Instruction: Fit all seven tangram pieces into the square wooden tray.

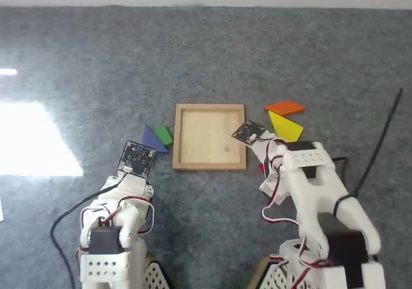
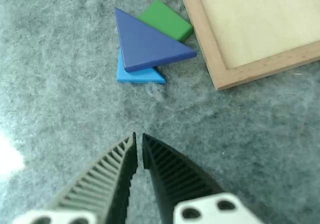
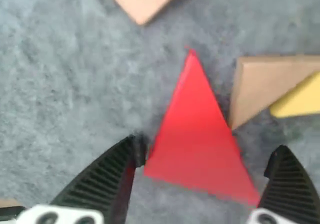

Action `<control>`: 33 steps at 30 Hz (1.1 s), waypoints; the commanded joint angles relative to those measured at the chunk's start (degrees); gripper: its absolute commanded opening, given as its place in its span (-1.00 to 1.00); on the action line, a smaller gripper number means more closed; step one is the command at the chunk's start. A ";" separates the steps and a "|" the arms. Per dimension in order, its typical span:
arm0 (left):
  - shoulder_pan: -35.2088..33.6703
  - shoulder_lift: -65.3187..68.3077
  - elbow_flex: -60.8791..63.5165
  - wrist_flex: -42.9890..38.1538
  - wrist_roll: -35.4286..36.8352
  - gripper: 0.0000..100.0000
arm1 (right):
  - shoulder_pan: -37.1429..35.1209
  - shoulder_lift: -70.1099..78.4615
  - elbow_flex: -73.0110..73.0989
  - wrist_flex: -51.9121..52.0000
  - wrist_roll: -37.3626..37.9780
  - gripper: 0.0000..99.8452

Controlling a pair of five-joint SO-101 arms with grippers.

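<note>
The square wooden tray (image 1: 209, 165) lies empty at the middle of the mat. Just off its left side, a dark blue triangle (image 2: 147, 47) rests partly on a green piece (image 2: 167, 20) and a light blue piece (image 2: 137, 74). My left gripper (image 2: 138, 139) is shut and hangs over bare mat short of that pile. My right gripper (image 3: 205, 159) is open, its fingers on either side of a red triangle (image 3: 197, 134) on the mat by the tray's right front corner. A tan piece (image 3: 260, 84) and a yellow triangle (image 3: 300, 102) lie just past the red one.
An orange piece (image 1: 284, 108) lies behind the yellow triangle (image 1: 285, 127), right of the tray. A black cable (image 1: 380, 141) runs along the far right. Grey mat stretches behind the tray and between the two arms.
</note>
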 commanded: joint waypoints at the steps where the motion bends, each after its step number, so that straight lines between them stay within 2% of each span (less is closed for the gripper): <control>1: -0.18 -1.14 -0.75 0.35 0.26 -0.96 | -0.31 -8.22 -0.09 3.82 7.12 -0.26; 6: -0.18 -1.14 -0.75 0.35 0.26 -0.96 | -1.45 -13.14 0.97 9.45 15.21 -0.26; 14: -0.18 -1.14 -0.75 0.35 0.26 -0.96 | -1.27 -6.46 0.97 9.54 22.95 -0.26; 23: -0.18 -1.14 -0.75 0.35 0.26 -0.96 | -1.27 -0.84 -1.93 9.45 24.70 -0.26; 28: -0.18 -1.14 -0.75 0.35 0.26 -0.96 | -1.19 4.88 -4.48 5.93 24.79 -0.39; 33: -0.18 -1.14 -0.75 0.35 0.26 -0.96 | -1.19 10.95 -7.91 6.46 24.62 -0.39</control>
